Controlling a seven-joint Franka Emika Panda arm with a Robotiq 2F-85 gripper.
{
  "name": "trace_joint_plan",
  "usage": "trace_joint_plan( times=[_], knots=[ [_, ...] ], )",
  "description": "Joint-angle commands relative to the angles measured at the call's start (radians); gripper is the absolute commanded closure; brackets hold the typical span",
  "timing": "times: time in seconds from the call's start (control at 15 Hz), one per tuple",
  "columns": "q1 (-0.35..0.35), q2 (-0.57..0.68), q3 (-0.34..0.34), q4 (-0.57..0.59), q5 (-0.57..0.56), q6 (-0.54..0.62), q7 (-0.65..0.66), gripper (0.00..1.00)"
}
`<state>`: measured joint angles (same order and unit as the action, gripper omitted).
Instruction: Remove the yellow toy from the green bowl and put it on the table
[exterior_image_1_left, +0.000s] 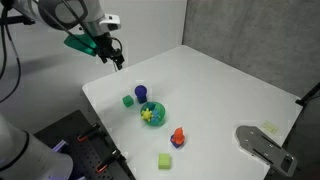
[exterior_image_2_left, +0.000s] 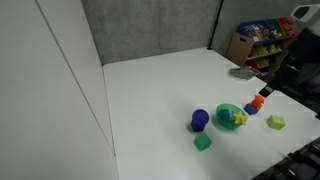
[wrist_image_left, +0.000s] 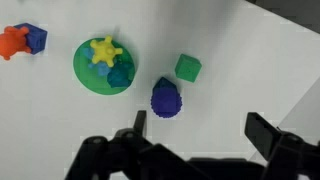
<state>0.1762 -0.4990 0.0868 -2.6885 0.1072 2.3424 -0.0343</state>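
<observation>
The yellow toy (wrist_image_left: 105, 50) lies in the green bowl (wrist_image_left: 86, 76), next to a teal piece inside it. In both exterior views the toy (exterior_image_1_left: 149, 116) (exterior_image_2_left: 238, 118) sits in the bowl (exterior_image_1_left: 160, 111) (exterior_image_2_left: 226, 110) on the white table (exterior_image_1_left: 230, 90) (exterior_image_2_left: 160, 90). My gripper (exterior_image_1_left: 114, 56) hangs high above the table's corner, well away from the bowl. In the wrist view the gripper (wrist_image_left: 200, 130) is open and empty, with the bowl far below and to the upper left.
A purple knobbly ball on a dark blue block and a small green cube (wrist_image_left: 187, 68) stand beside the bowl. An orange-red toy on a blue base (exterior_image_1_left: 178, 137) and a pale yellow-green block (exterior_image_1_left: 164, 160) lie nearer the table edge. A grey object (exterior_image_1_left: 262, 146) sits at one corner.
</observation>
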Motion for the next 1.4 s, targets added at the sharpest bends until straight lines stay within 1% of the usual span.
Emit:
trace_joint_plan(
  times=[0.0,0.27,0.6,1.07,1.2,1.33],
  knots=[
    [-0.002,0.000,0.002,0.001,0.001,-0.003,-0.001,0.00],
    [-0.002,0.000,0.002,0.001,0.001,-0.003,0.000,0.00],
    [-0.032,0.077,0.003,0.070,-0.030,0.003,0.007,0.00],
    [-0.121,0.267,-0.015,0.189,-0.123,0.038,0.021,0.00],
    [-0.146,0.331,-0.034,0.227,-0.142,0.044,0.014,0.00],
    [-0.162,0.397,-0.061,0.262,-0.128,0.040,-0.011,0.00]
  ],
)
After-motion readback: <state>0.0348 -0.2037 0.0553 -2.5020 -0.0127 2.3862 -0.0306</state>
